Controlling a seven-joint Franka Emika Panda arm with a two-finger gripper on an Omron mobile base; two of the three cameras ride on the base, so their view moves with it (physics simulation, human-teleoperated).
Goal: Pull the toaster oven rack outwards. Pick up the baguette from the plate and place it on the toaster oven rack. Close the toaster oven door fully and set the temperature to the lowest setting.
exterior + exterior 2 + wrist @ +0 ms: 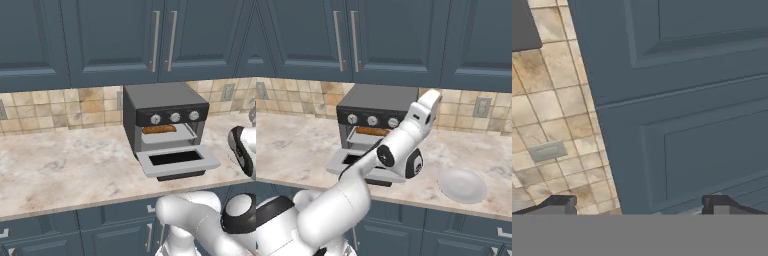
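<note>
On the toaster oven rack lies, seemingly, the baguette.

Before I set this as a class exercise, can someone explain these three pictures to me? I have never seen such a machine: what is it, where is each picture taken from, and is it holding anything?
It is a white robot arm on a base in a rendered kitchen. Two pictures come from cameras behind it, left and right. The third looks along its tool, raised toward blue cupboard doors; the tool is open and holds nothing. On the marble counter stands a dark grey toaster oven, its light grey door folded down. A golden-brown baguette lies on the pale rack. A round white plate sits bare to the right.
</note>
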